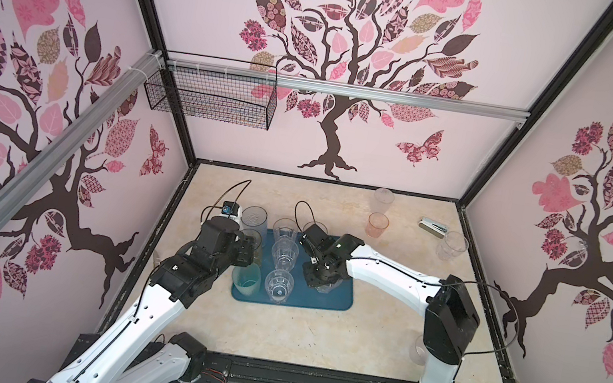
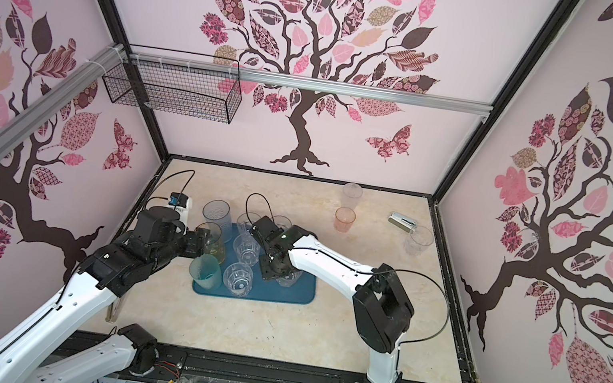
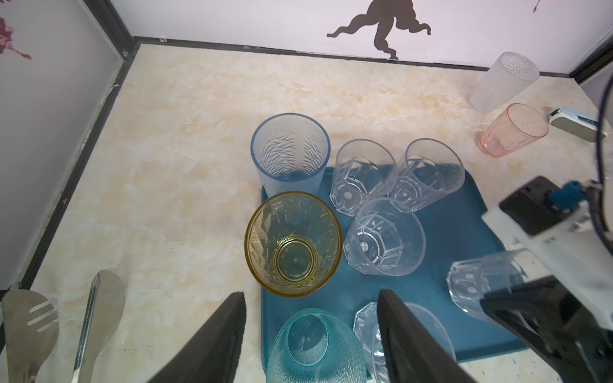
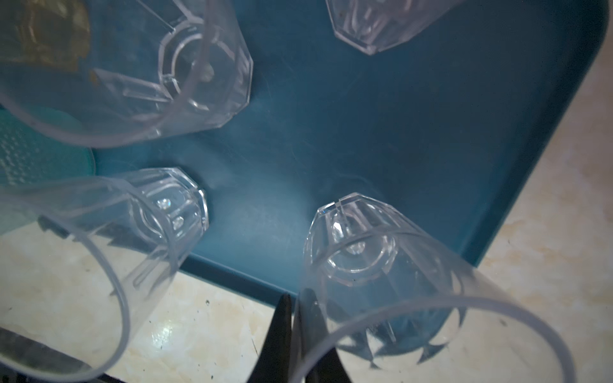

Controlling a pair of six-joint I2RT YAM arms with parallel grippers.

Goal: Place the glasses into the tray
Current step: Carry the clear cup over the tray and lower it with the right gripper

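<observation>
Item: clear ribbed glass. See-through, eight-sided base, flared mouth. Likely light, rigid and slick-walled; best taken by the rim, one finger inside, one outside. Location: rim wall pinched by right gripper, base over tray corner. Also: left gripper spread, empty, yellow glass just beyond.

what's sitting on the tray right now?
On the tray: a blue-grey glass, a yellow glass, a teal glass and four clear glasses. The right gripper pinches a fifth clear glass over it; from above the gripper covers it, so base contact is unclear.
</observation>
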